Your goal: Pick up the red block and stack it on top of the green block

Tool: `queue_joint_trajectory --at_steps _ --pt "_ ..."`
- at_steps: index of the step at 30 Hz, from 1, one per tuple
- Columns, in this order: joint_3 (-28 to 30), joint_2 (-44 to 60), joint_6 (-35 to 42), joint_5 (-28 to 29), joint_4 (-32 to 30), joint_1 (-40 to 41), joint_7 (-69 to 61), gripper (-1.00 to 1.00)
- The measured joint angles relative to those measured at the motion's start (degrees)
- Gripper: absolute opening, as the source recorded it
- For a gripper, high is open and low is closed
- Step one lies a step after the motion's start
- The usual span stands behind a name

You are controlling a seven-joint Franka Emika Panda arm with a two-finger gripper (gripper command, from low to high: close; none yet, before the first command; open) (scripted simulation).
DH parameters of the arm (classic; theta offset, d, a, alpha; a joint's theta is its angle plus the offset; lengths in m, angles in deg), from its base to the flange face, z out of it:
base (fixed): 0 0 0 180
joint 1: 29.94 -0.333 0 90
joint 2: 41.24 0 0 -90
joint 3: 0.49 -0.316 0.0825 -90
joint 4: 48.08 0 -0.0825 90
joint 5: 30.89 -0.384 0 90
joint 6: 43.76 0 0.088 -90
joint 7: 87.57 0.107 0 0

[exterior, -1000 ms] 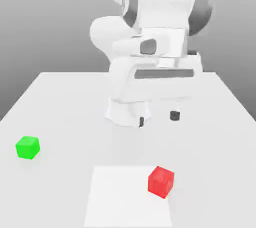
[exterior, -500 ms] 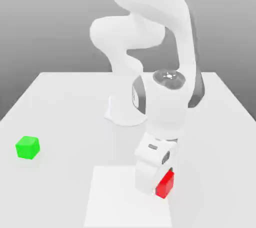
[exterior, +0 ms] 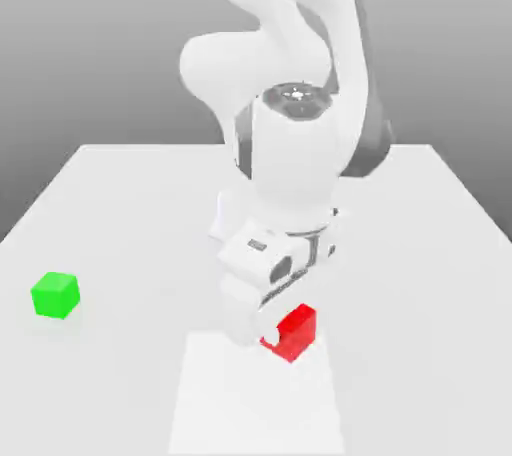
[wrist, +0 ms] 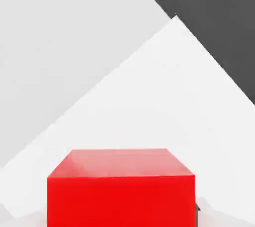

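Red block (exterior: pixel 295 332) sits clamped in the gripper (exterior: pixel 272 336) of the white arm (exterior: pixel 295 159), raised clear of the pale square patch (exterior: pixel 215 394) on the table (exterior: pixel 430 244), while the green block (exterior: pixel 55 295) rests well apart toward the exterior view's left.

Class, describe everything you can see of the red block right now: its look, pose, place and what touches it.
The red block is a small, bright red cube with plain, smooth faces. In the exterior view it sits at the arm's hand, partly hidden behind the white hand, above a paler square patch of the table. It looks raised off the surface, though contact is hard to judge. The hand view shows it close up, top face visible.
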Motion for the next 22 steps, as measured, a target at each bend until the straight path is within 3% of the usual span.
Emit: queue_joint_trajectory --at_steps 13,19,20,22 --pt "16.9 -5.8 4.5 2.2 -0.9 29.8 6.4 -1.00" --pt "15.2 5.1 -5.2 -8.6 -0.4 31.7 -1.0 -1.00" --pt "14.6 6.5 -6.4 -10.2 -0.3 32.0 -2.2 1.00" --pt "14.6 6.5 -6.4 -10.2 -0.3 32.0 -2.2 1.00"
